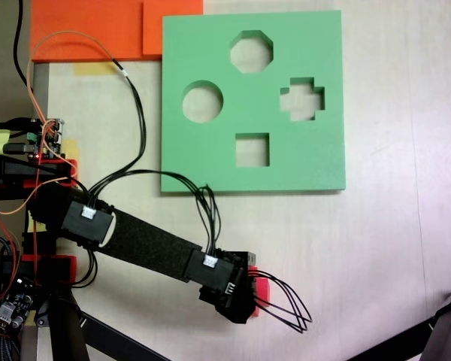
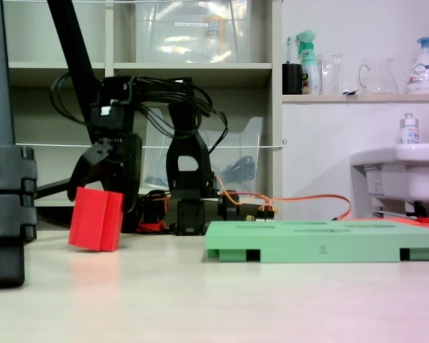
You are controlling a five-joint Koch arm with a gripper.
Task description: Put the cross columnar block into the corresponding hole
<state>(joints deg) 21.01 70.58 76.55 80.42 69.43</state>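
While it looks like nothing more than a chunk of bright red foam, the cross columnar block (image 2: 95, 220) deserves some care: we judge it light, slightly squashy and matte enough not to slip, so a modest squeeze should hold it, whereas a hard pinch could dent its ribs or twist it. In the low fixed view we see it at the left, its bottom tilted and seemingly just off or barely touching the table (image 2: 222, 300), with the gripper (image 2: 100, 182) holding its top. The black fingers straddle its upper part and appear to be closed against it, though the contact itself is partly hidden. We think the best hold is across two opposite arms of the plus, high on the column, leaving the lower part free to enter the cutout. From above, only a red sliver (image 1: 260, 292) peeks out beneath the wrist. The green foam board (image 1: 210, 162) lies well apart from it, and the plus-shaped hole (image 1: 301, 98) sits near the board's right edge, beside the octagonal, round and square cutouts.
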